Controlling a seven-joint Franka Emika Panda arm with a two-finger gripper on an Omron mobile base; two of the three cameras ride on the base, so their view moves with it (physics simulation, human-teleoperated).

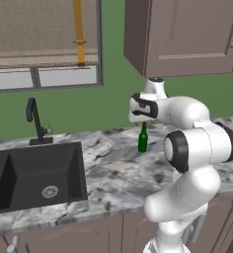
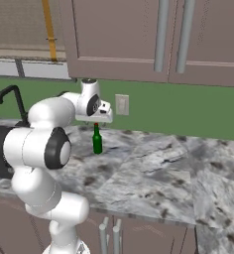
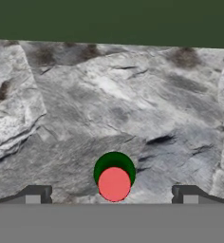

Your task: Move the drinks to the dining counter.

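Left base view has the arm rising from the lower right, elbow folded up high and the forearm reaching back toward the wall, with the hand pointed straight down over the marble counter (image 1: 108, 173). The claw (image 1: 144, 121) sits directly above the green bottle (image 1: 143, 139), pretty much on top of its red cap. You can't really make out the fingers from here since the white hand body blocks them.

Right base view tells the same story from the other side: the claw (image 2: 96, 122) is right over the bottle (image 2: 97, 141), which stands upright on the counter (image 2: 153, 173) a bit out from the green wall (image 2: 188, 109), near the wall outlet (image 2: 121, 104). Taupe cabinets (image 2: 139, 39) hang above.

Hand view is the useful one. Looking straight down, the bottle (image 3: 114, 176) shows as a green circle with the red cap in the middle, and the two dark fingertips (image 3: 35, 194) poke up at either side of it, spread wide apart. The bottle is between them, roughly centred, with clear marble showing on both sides, so nothing is pinched. The claw (image 3: 111, 195) is wide open.

As for containers, the black sink (image 1: 34, 173) to the left of the bottle has just its drain visible in the basin, with a black faucet (image 1: 35, 121) behind it. The bottle is well apart from the sink, on the marble stretch to its right.
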